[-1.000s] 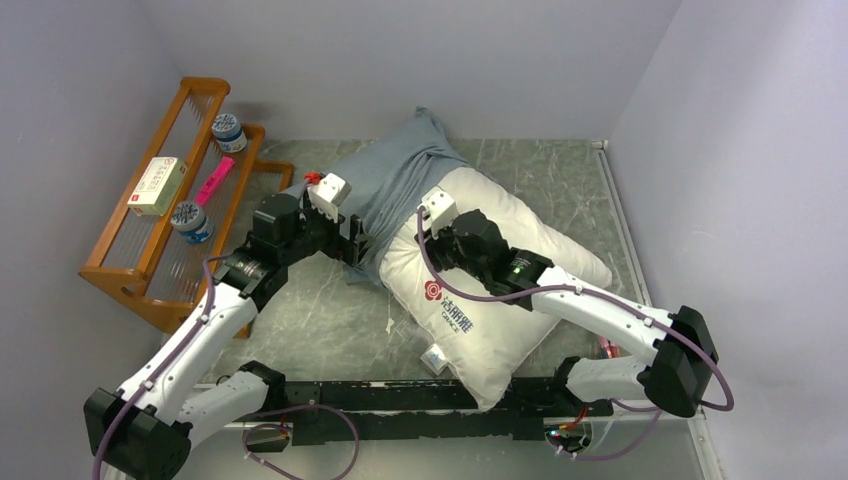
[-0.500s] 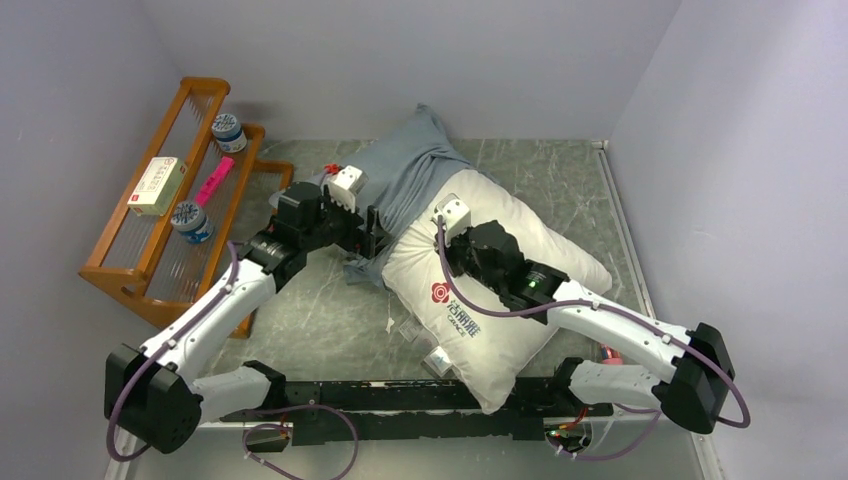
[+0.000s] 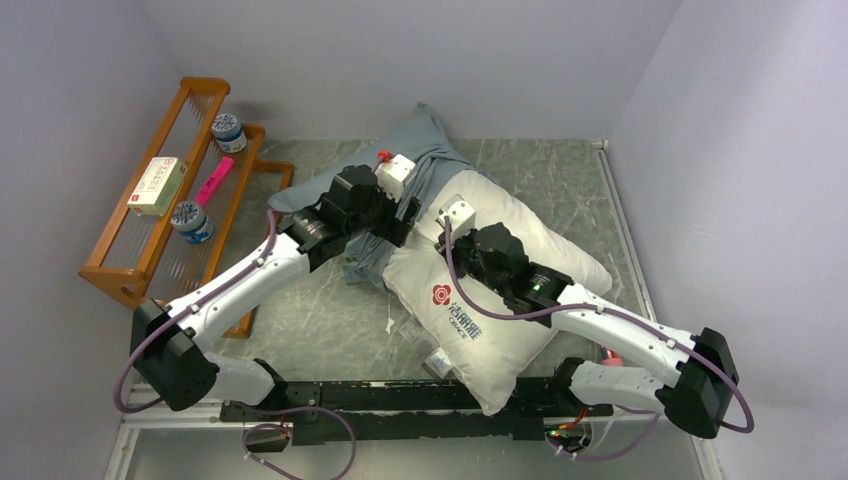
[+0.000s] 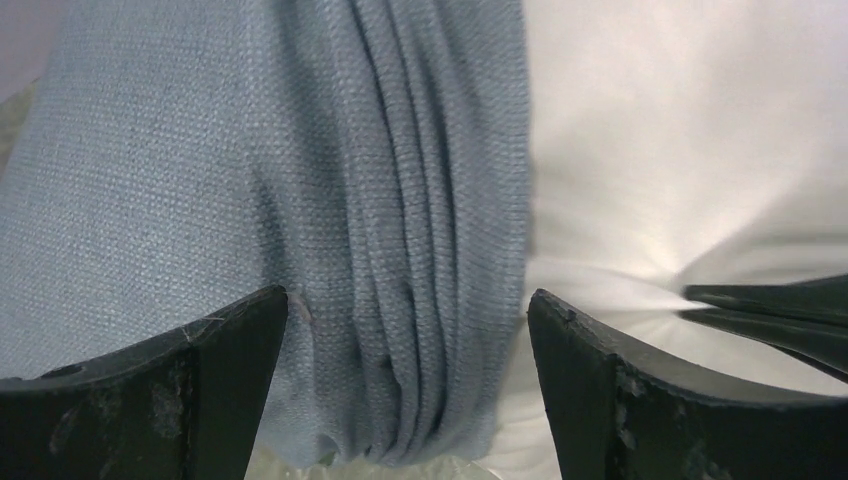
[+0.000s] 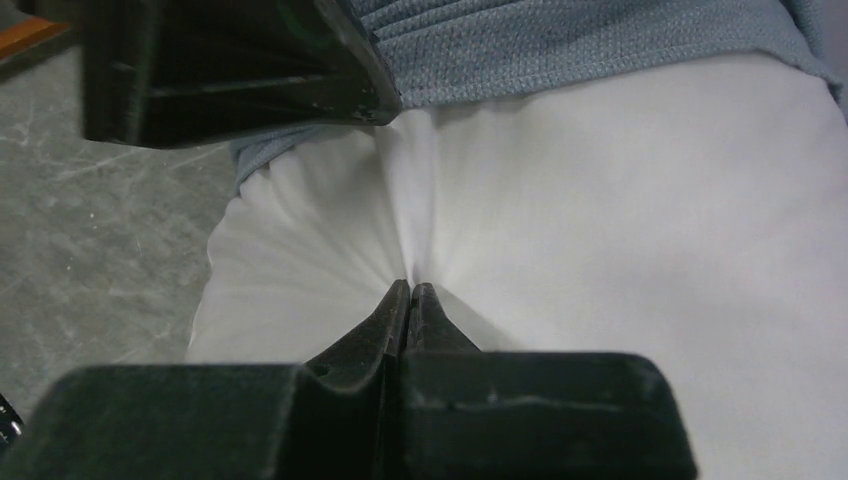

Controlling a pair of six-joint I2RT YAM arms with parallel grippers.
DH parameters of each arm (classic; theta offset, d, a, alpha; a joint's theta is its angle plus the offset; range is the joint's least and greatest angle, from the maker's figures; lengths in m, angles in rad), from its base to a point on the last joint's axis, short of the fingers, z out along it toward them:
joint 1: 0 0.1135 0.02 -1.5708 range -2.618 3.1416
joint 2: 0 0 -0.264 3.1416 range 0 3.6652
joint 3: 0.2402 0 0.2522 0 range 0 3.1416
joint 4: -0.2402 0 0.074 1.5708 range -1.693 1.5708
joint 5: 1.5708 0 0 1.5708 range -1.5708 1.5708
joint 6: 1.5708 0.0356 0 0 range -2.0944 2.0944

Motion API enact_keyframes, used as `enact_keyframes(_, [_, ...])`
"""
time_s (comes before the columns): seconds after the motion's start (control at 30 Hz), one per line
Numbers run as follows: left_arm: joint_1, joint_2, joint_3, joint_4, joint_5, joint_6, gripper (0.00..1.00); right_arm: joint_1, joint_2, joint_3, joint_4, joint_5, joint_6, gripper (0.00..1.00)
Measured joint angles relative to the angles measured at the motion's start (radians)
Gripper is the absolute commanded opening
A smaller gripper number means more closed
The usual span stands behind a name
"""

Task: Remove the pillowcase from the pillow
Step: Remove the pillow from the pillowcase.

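Marble table (image 3: 320, 320) carries the pillow (image 3: 480, 350) at lower centre. Right gripper (image 5: 410, 290) is clenched on a pinch of pillow. Left gripper (image 4: 405, 330) is spread, straddling the bunched pillowcase (image 3: 420, 150) at upper centre. Step in hand, as judged: grasping the pillowcase. Next: close left, then pull toward upper frame.

The pillowcase (image 3: 425, 140) shows plain grey-blue with a fine weave. The pillow (image 3: 520, 212) is white, with a red flower logo (image 3: 437, 293) and dark lettering (image 3: 462, 322). The worktop (image 3: 320, 320) is grey-green, veined like marble. The fingers (image 4: 150, 400) are black, the arms (image 3: 250, 285) white with black joints. The rack (image 3: 205, 87) is orange-brown wood.
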Motion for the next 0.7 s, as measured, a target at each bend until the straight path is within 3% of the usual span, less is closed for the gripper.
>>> enact_keyframes(0.17, [-0.012, 0.049, 0.013, -0.025, -0.078, 0.032, 0.93, 0.0, -0.005, -0.006, 0.0, 0.001, 0.008, 0.0])
enact_keyframes(0.43, [-0.02, 0.079, 0.043, -0.038, -0.205, 0.066, 0.65, 0.0, -0.011, -0.009, -0.003, 0.022, 0.019, 0.0])
enact_keyframes(0.7, [-0.018, 0.082, 0.043, -0.025, -0.325, 0.098, 0.48, 0.001, -0.026, -0.009, -0.025, 0.056, 0.048, 0.0])
